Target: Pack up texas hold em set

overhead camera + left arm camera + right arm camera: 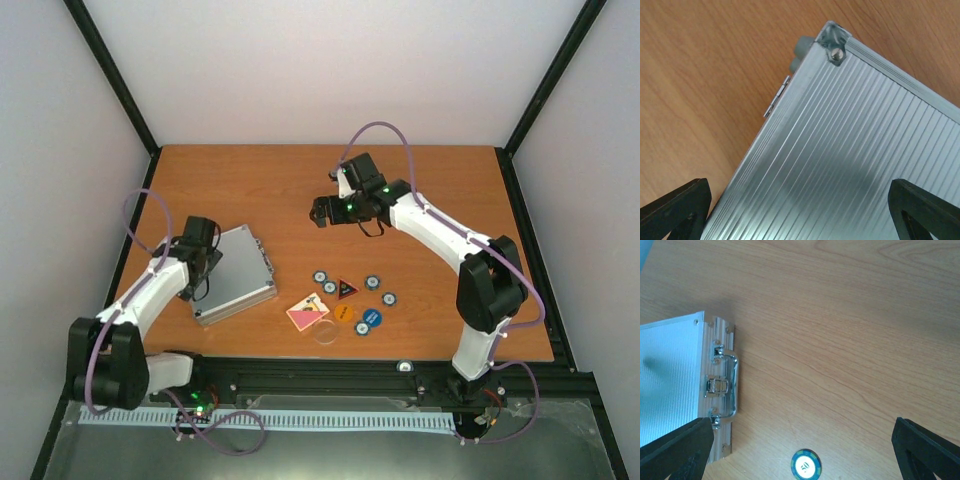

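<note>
Left gripper [800, 210] hangs spread wide over the closed silver case [240, 272] near the table's [440, 180] left edge. Right gripper [320, 212], jaws apart too, hovers mid-table, holding nothing. Chips [372, 283], orange disc [343, 312], blue disc [369, 319], triangle [345, 289] and pink deck [307, 313] lie loose near the front edge.

The wooden table [430, 180] is orange-brown with a plain grain. On its left part a closed silver case [235, 275] lies flat and at an angle, its handle [732, 385] on the side facing the middle of the table. To the right of the case, near the front edge, is a loose cluster of small pieces. It has five blue-white chips [319, 277], a red-black triangle [346, 289], a pink card deck [308, 312], an orange disc [343, 313] and a blue disc [371, 319]. A clear disc [326, 332] lies just beside the deck.
</note>
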`<control>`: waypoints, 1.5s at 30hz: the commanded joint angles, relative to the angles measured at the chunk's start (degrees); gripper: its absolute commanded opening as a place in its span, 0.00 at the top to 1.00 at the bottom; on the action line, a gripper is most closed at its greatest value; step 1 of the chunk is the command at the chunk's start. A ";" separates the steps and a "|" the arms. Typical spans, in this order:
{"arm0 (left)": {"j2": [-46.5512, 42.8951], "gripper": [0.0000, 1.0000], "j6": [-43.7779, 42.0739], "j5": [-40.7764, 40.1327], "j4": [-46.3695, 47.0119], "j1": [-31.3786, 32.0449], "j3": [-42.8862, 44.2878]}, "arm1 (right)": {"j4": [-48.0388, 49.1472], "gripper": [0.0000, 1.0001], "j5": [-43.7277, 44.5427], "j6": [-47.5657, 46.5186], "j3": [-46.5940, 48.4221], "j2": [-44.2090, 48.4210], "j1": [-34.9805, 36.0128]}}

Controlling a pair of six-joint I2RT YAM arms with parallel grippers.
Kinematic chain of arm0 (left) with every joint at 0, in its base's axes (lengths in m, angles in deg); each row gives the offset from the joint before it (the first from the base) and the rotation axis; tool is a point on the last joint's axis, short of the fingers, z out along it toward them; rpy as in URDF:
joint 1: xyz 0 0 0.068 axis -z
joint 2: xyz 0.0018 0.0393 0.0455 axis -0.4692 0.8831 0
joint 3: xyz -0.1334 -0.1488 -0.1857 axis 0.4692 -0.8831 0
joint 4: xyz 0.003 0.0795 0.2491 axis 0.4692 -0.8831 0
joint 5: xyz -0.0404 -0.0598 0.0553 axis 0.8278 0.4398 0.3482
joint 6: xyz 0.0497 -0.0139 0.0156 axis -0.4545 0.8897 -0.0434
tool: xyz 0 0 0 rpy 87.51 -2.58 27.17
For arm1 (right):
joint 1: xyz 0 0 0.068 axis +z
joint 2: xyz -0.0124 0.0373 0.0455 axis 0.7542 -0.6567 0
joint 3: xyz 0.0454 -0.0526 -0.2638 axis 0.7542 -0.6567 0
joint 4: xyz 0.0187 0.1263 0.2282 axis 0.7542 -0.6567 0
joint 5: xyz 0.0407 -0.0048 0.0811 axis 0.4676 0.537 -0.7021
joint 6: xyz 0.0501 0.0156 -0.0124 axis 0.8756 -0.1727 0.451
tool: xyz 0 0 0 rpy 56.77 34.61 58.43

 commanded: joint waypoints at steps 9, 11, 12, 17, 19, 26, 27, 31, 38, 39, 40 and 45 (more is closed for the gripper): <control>14.83 0.00 -18.06 7.60 12.96 -0.48 13.58 | 3.86 0.00 -5.33 -2.36 -5.05 4.02 0.11; 16.43 0.00 -20.82 8.05 15.40 -0.50 16.12 | 4.74 0.00 -6.23 -2.37 -5.69 4.37 0.13; 17.17 0.00 -22.24 8.39 15.85 -0.50 17.77 | 5.26 0.00 -6.61 -2.28 -5.92 4.50 0.13; 21.69 0.00 -26.76 12.75 20.76 -0.48 24.51 | 6.65 0.00 -8.38 -2.01 -5.81 3.79 0.08; 24.00 0.00 -28.14 14.55 21.66 -0.50 27.24 | 6.69 0.00 -8.32 -1.92 -5.20 2.83 0.12; 18.51 0.00 -26.39 11.03 15.87 -0.41 29.11 | 0.80 0.09 -0.87 -4.12 1.70 -4.20 0.13; 16.45 0.00 -24.97 10.07 14.48 -0.41 28.44 | -0.09 0.14 -0.12 -4.58 2.70 -5.60 0.11; 9.99 0.00 -17.34 3.73 3.75 -0.41 25.52 | -0.62 0.30 0.35 -4.55 4.47 -9.44 0.21; 1.48 0.00 -6.03 2.29 4.33 -0.41 10.44 | 0.19 0.52 -1.59 -4.80 5.78 -14.36 2.49; 0.83 0.00 -4.84 1.84 4.80 -0.41 8.97 | 0.33 0.52 -2.19 -5.16 6.27 -15.10 3.07; 0.38 0.00 -3.62 1.53 4.97 -0.41 7.77 | 0.41 0.51 -2.94 -5.54 6.82 -15.77 3.65; -0.37 0.00 2.04 0.17 6.04 -0.41 3.44 | 1.11 0.51 -5.74 -6.69 10.21 -19.72 5.88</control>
